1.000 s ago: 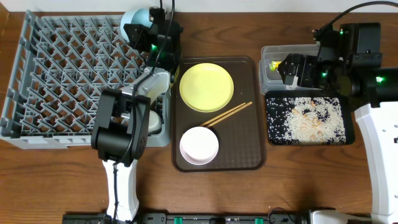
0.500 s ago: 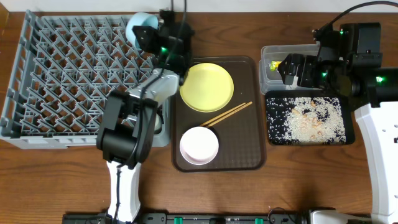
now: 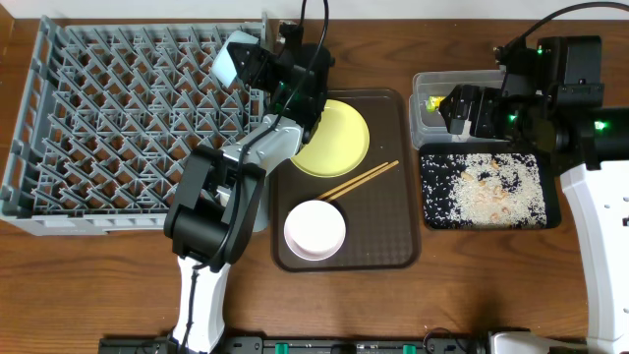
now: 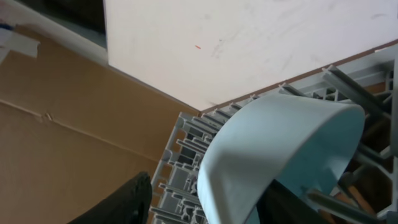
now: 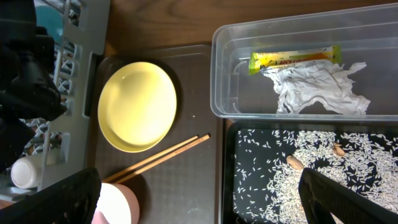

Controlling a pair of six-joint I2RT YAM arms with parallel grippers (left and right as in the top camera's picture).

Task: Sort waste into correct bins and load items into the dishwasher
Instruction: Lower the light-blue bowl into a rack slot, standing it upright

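Observation:
The light blue bowl [image 3: 234, 61] stands tilted on its edge among the pegs at the back right corner of the grey dish rack [image 3: 108, 118]. My left gripper [image 3: 257, 71] is open around the bowl's wall [image 4: 280, 149]. One finger [image 4: 124, 199] stands clear of the wall and the other sits behind it. The yellow plate [image 3: 339, 133], chopsticks [image 3: 359, 180] and white bowl [image 3: 314, 229] lie on the brown tray [image 3: 393, 246]. My right gripper [image 3: 462, 110] hangs open and empty above the clear tub [image 3: 432, 93].
The clear tub [image 5: 214, 74] holds the snack wrapper [image 5: 295, 58] and crumpled paper [image 5: 320, 87]. Rice [image 3: 491, 192] covers the black tray [image 3: 429, 211] in front of it. A small pale cup [image 5: 25, 172] shows by the rack's edge. My left arm crosses the plate's left rim.
My left gripper has moved right along the rack's back edge with the blue bowl, and its jaws have parted. The right arm has not moved.

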